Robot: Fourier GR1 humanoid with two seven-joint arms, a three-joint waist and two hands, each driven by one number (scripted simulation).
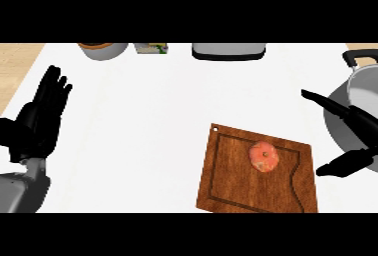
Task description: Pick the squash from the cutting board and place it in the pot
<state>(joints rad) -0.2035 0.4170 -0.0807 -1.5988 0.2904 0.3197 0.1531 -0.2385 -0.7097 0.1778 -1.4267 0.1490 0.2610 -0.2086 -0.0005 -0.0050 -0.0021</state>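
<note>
One squash [264, 156] lies on the cutting board [236, 187] by the counter's [148, 125] front edge. Right hand [351, 117] is spread wide by the pot [362, 85]; left hand [40, 115] rests with straight fingers at the left edge.

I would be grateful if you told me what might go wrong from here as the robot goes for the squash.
The squash is small and rounded, so the open right hand may nudge it across the board instead of its fingers closing round it. The pot lies partly out of view at the right edge, close behind that hand, which could knock its rim.
</note>
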